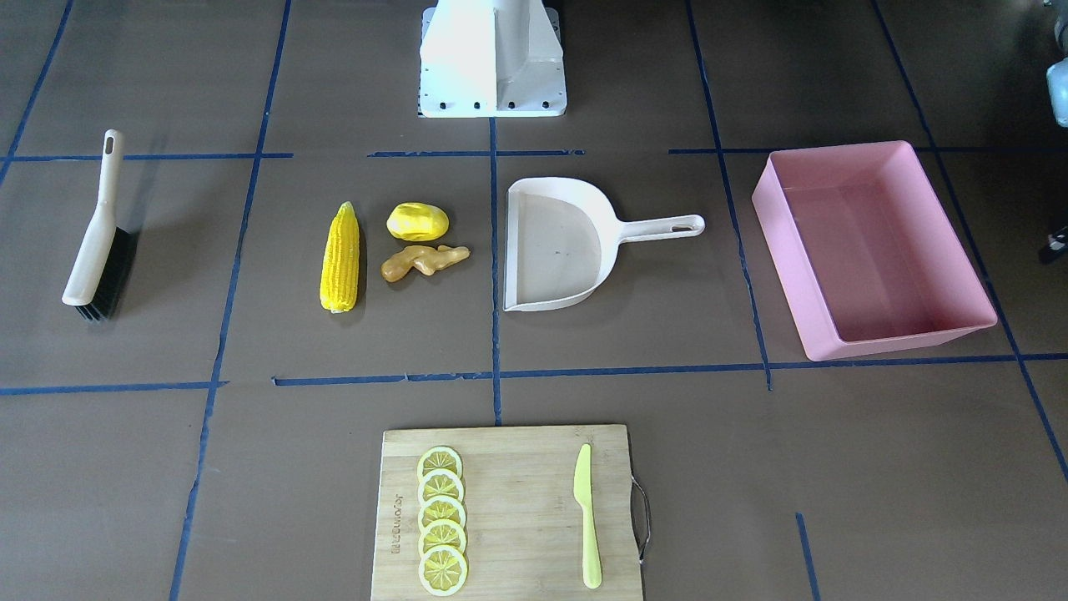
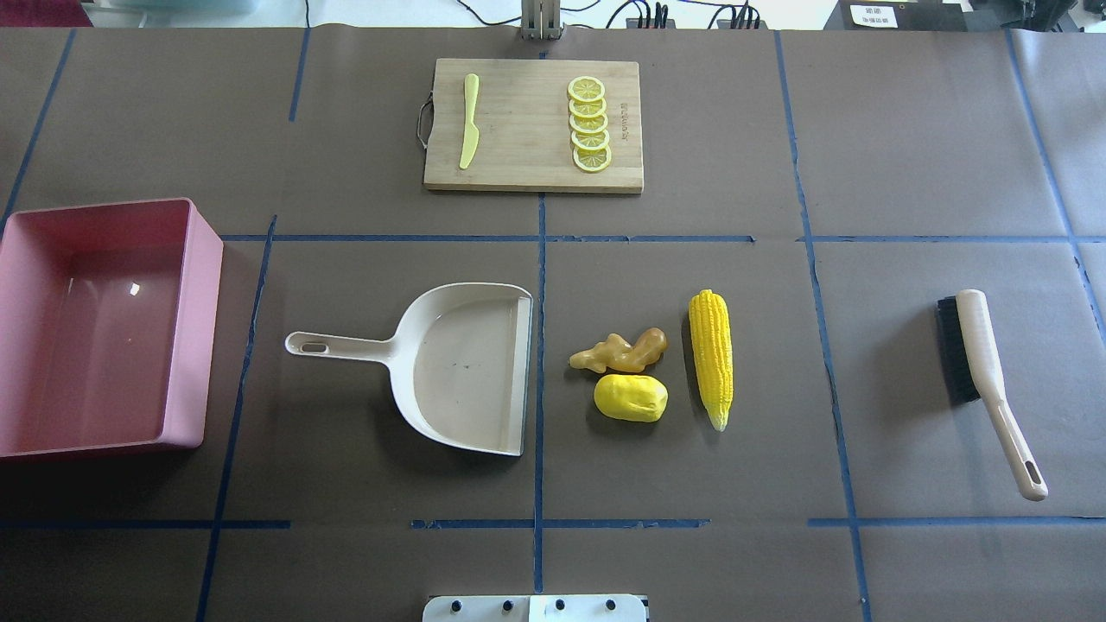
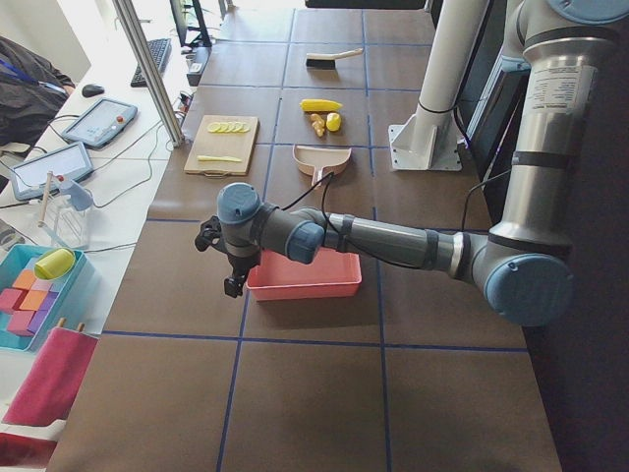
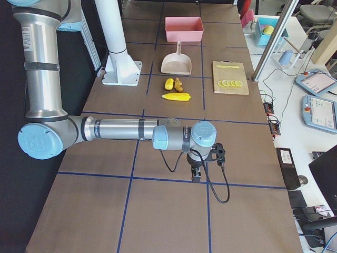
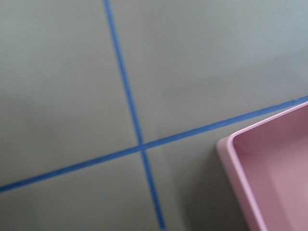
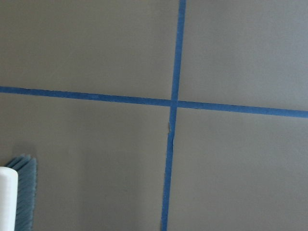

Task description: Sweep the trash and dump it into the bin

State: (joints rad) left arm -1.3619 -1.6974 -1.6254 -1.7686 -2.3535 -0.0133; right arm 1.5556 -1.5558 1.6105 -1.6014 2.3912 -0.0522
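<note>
first reach: brush for the right arm, dustpan for the left

nothing is picked up yet, so the step in hand looks like the opening reach. the left tool [image 3: 234, 280] hangs over the bench [image 2: 346, 484] beside a corner of the pink bin [image 2: 203, 328]. the right tool [image 4: 196, 173] hangs over bare bench at the other end, near the brush [image 2: 985, 380]. both show only in the side views, but both are open.

the trash lies grouped mid-bench: the ginger root [image 2: 620, 352] and the potato lump [image 2: 631, 397] touching or nearly so, the corn cob [image 2: 711, 358] just beside them. the dustpan [image 2: 458, 367] lies with its open mouth facing them and its handle toward the bin, which stands well apart at the robot's left end.

to do this well, i would grip the brush by its handle, clear of the bristles, and hold the dustpan by its handle so the lip stays flat on the bench. the corn cob will likely roll, so the sweep should start from behind it and push all three together. the cutting board [image 2: 533, 164] is no part of this.
</note>
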